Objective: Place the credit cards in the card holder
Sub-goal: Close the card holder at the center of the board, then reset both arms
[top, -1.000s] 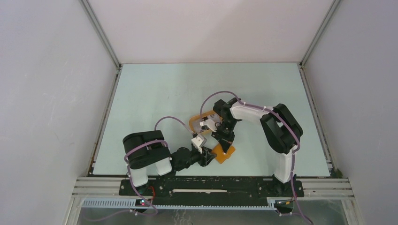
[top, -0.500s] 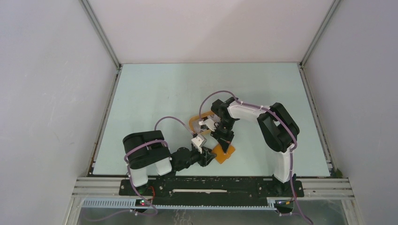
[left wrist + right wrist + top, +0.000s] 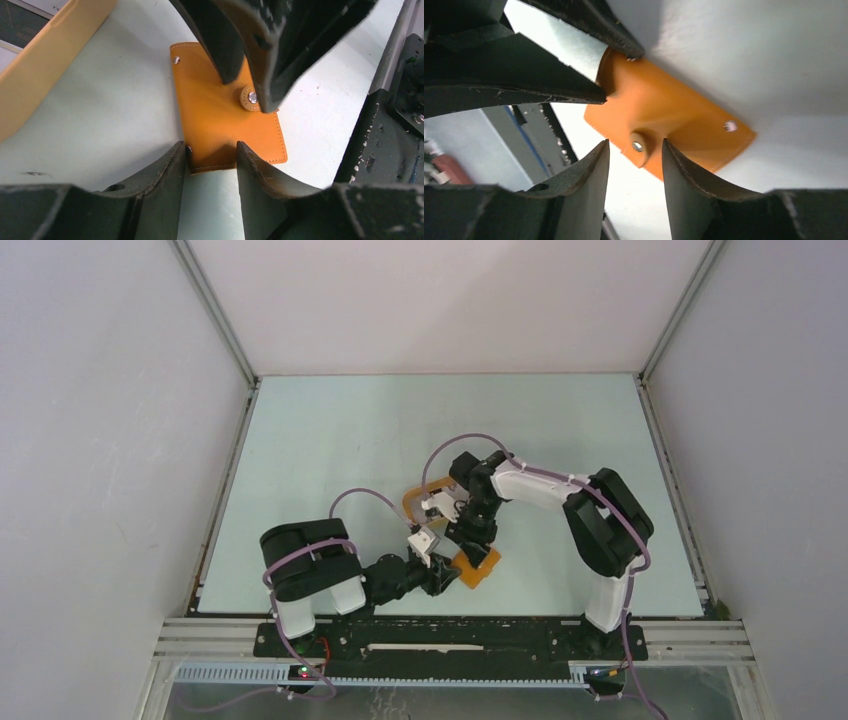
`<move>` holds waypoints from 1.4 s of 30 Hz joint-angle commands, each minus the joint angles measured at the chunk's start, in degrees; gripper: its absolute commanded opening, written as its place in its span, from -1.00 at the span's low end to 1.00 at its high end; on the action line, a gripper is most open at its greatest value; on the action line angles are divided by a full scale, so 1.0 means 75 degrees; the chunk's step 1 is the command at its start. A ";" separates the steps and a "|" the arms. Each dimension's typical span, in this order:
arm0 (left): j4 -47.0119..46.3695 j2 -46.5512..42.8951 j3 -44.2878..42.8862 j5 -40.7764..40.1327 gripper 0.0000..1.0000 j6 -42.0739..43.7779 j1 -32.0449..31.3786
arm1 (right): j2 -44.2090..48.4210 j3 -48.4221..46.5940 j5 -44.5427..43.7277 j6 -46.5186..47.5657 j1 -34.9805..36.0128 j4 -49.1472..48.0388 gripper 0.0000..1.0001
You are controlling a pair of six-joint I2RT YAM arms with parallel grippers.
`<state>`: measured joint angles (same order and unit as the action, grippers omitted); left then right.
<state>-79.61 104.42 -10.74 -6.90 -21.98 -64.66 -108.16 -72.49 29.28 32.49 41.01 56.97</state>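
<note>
While the holder lies flat and closed on the counter, its long axis runs straight away from the left gripper, with the far end leaning a little to the left in the left wrist view. Its closing tab sits at the middle of the right long edge, and the snap faces up. In the top view the holder is near the front edge of the counter, between the two arms and just in front of the tray.

At the near short edge of the holder, the left gripper has its fingers about half apart. One finger is at the near left corner and the other is over the same edge. I cannot tell whether they press on the leather.

From the far side the right gripper comes down over the holder. Its fingers also stand apart, and the round tab lies in the gap between them. No finger is seen to squeeze it.
</note>
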 commanded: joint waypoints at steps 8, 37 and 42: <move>0.0484 -0.0485 -0.0195 0.0195 -0.08 -0.0132 -0.0106 | 0.1779 0.0216 0.0147 0.1202 -0.0326 -0.0674 0.01; 1.1271 -0.7634 -0.4008 0.0245 0.76 0.0790 0.1397 | 0.8185 0.0351 0.3835 -0.1717 -0.6328 -0.1790 0.99; 1.2549 -0.8474 -0.5127 0.1969 0.88 0.0347 0.3055 | 0.8548 0.0280 0.2032 -0.4223 -0.6370 -0.2833 0.99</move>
<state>4.47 44.29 -41.23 -3.18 -17.91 -49.39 -45.15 -68.60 52.84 18.70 -6.31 43.38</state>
